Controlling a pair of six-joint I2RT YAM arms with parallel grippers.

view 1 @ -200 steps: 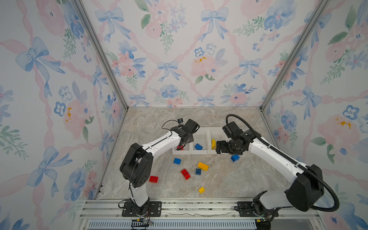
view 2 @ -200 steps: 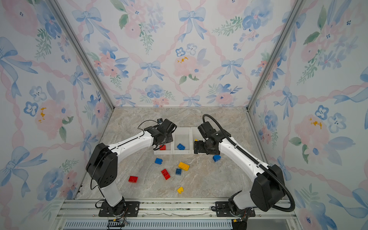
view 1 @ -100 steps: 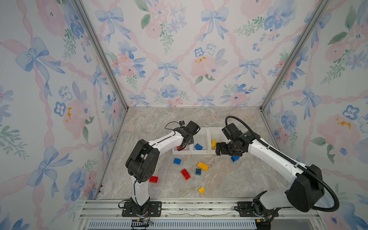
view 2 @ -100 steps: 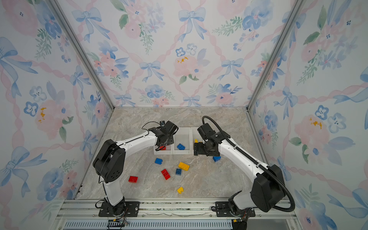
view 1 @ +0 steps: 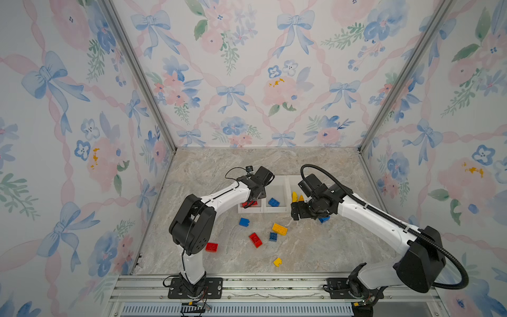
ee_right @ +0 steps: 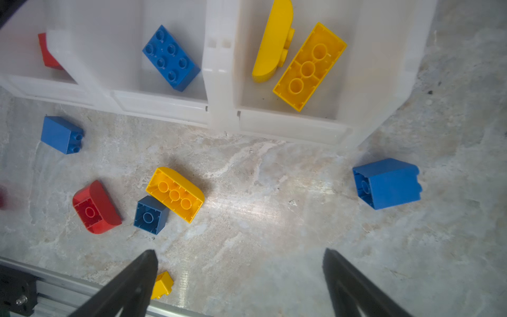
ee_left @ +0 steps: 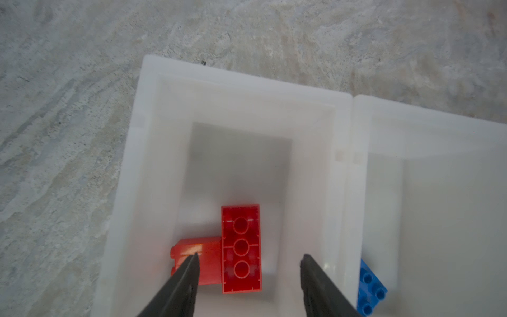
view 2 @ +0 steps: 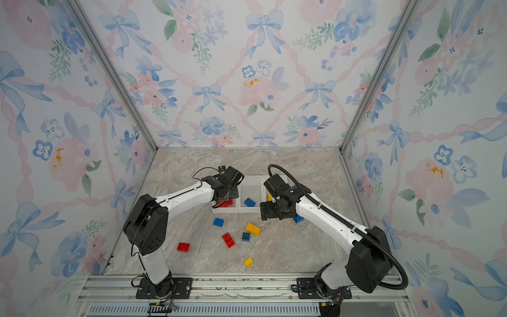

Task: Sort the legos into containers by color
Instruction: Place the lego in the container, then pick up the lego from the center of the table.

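Left claw (ee_left: pixel 250 255) newly parted above red legos (ee_left: pixel 241 233), undersides clear only by wrist, right claw (ee_right: pixel 239 250) wide

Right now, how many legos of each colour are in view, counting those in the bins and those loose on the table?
Red legos: 4
Blue legos: 4
Yellow legos: 4
Total: 12

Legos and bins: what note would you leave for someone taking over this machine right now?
Left gripper: open, empty, over the first bin.
Right gripper: open, empty.
Done: two red bricks in the first bin, one blue brick in the middle bin, two yellow bricks in the third bin.
Left, loose on the table: two red legos, three blue legos, two yellow legos.
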